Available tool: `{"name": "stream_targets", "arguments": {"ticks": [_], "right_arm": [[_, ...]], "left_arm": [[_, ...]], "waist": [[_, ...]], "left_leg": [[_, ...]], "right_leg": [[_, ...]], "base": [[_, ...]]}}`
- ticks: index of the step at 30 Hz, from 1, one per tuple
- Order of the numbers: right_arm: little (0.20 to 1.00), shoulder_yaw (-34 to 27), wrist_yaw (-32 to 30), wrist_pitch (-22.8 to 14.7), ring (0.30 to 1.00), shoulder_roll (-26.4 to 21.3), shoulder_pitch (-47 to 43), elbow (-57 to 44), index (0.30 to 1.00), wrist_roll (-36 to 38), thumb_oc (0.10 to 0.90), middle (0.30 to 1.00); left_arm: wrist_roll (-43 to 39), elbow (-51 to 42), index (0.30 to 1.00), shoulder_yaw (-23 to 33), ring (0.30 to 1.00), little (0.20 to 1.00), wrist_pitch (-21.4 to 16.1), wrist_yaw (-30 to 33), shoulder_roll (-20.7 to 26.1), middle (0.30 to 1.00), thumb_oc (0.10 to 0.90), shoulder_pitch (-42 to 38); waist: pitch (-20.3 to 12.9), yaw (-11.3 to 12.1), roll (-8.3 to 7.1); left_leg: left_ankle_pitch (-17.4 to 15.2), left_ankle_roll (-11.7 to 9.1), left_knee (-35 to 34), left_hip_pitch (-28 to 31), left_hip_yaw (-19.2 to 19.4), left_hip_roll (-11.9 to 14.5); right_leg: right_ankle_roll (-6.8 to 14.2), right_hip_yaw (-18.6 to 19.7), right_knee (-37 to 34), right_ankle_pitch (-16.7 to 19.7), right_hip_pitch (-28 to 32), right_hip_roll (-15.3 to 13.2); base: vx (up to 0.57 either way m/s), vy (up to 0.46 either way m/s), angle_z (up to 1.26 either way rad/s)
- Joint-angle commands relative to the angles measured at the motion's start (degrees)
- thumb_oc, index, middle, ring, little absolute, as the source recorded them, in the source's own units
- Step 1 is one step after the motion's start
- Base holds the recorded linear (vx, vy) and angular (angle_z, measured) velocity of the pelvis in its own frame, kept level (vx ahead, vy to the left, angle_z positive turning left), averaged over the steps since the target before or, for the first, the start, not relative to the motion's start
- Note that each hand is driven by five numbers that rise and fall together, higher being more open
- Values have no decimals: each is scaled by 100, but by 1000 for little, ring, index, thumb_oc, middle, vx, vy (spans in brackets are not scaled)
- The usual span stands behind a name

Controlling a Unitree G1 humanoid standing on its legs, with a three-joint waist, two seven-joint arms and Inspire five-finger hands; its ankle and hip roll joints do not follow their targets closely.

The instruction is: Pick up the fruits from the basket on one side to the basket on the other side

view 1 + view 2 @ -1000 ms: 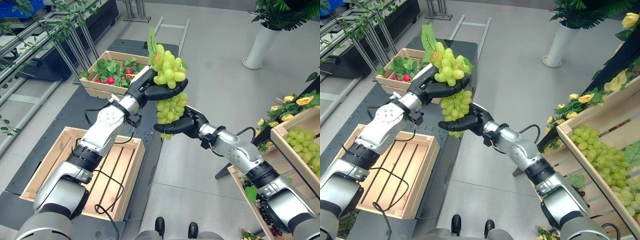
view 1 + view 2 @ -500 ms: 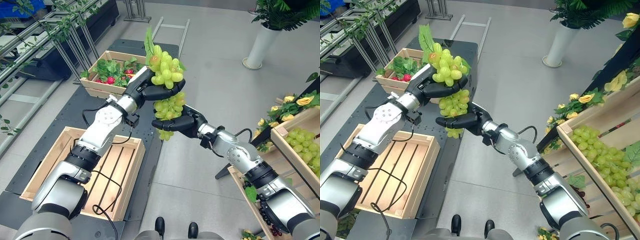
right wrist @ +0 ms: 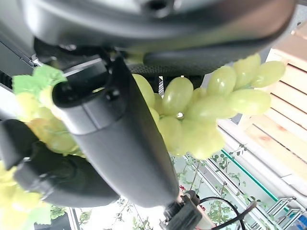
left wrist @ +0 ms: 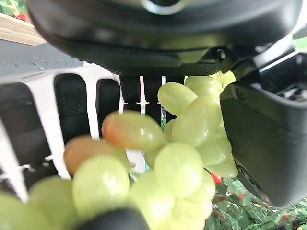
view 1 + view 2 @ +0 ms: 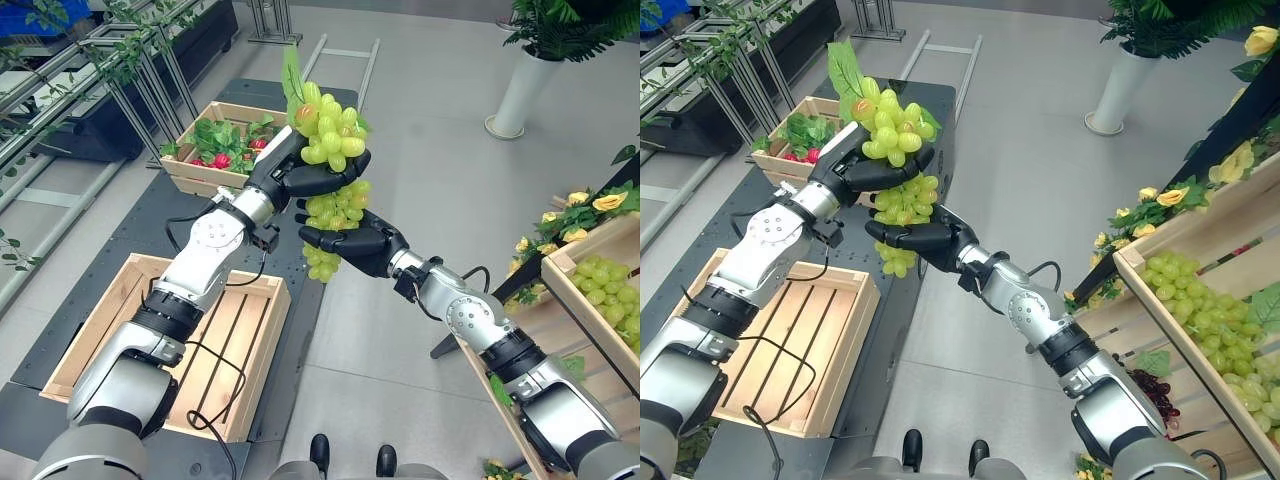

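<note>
A bunch of green grapes with a leaf on top hangs in mid-air over the dark floor mat. My left hand is curled round its upper half, thumb across the front; the grapes press against its palm. My right hand lies under the lower half with fingers stretched out nearly straight, and the bunch's tip dangles below them. In the right wrist view the grapes rest between palm and straight thumb.
An empty wooden crate lies on the mat at lower left. A crate of leaves and red fruit stands behind it. On the right, a slanted crate of green grapes sits above dark grapes. A white planter stands at the far right.
Both hands have carried the bunch a little to the left and up. The right hand's fingers have curled slightly more round the lower grapes.
</note>
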Motion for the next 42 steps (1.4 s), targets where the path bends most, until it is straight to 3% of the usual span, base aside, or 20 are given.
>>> {"name": "stream_targets", "arguments": {"ticks": [1,15,16,17,34,42], "right_arm": [[300,-849,252,-1286,300,791,-225,-236,300,738,400,300],[300,-925,294,-1384,300,759,-101,-200,300,491,400,300],[300,-932,301,-1397,300,732,-91,-208,300,453,400,300],[300,-938,310,-1417,300,726,-78,-202,300,408,400,300],[300,-1228,377,-1495,300,596,303,-380,300,229,400,300],[300,-1316,422,-1446,300,600,467,-480,300,163,400,300]], "left_arm": [[-31,834,300,-27,300,300,-510,37,-350,300,400,-347],[124,962,300,60,300,300,-438,69,-371,300,400,-209],[125,1001,634,87,634,634,-418,105,-349,634,623,-176],[137,1052,900,114,900,900,-383,152,-352,900,800,-151],[315,1397,900,485,900,900,-524,197,-498,900,800,443],[163,1162,900,523,900,900,-352,-314,-613,900,800,765]], "waist": [[-1347,115,-59],[-1343,100,-55],[-1340,101,-55],[-1338,99,-53],[-1300,32,-74],[-1274,15,-103]], "left_leg": [[-484,-54,4,-47,-18,-184],[-493,-42,4,-36,-26,-189],[-491,-44,4,-38,-24,-188],[-490,-44,4,-37,-24,-187],[-493,-31,4,-26,29,-175],[-497,-29,4,-16,74,-152]], "right_leg": [[-92,140,9,171,-265,51],[-88,160,9,174,-268,53],[-84,163,9,178,-270,54],[-83,166,9,179,-271,54],[-78,244,9,207,-284,61],[-84,275,9,219,-287,72]], "base": [[0,0,0],[0,0,0],[0,0,0],[0,0,0],[0,1,0],[1,6,-3]]}}
